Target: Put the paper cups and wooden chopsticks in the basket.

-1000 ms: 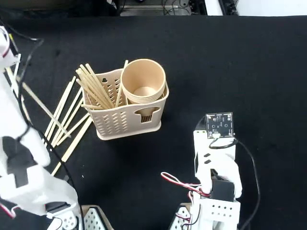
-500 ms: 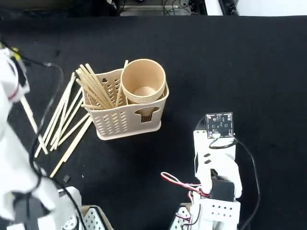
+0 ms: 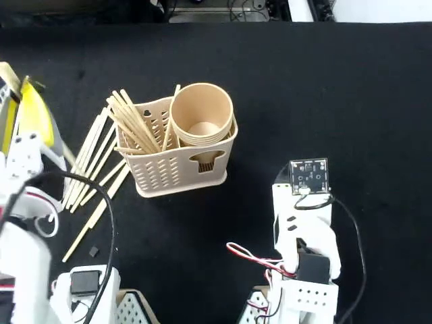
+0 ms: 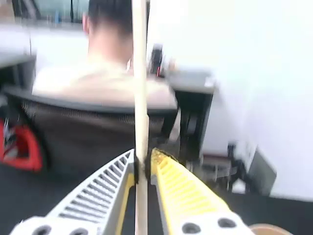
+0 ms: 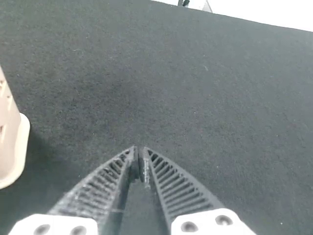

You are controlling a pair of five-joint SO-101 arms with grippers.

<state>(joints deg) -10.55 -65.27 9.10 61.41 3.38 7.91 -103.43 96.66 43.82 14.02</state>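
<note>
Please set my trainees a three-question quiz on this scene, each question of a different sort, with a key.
1. True or false: the paper cups stand inside the basket.
2. What is the left gripper shut on? A) a paper cup B) a chopstick C) nothing
3. Short answer: which gripper is shut with nothing in it?

Key: 1 true. 2 B. 3 the right gripper.

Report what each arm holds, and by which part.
Left gripper: one wooden chopstick, clamped along its shaft, length jutting past the jaws. Right gripper: nothing.
</note>
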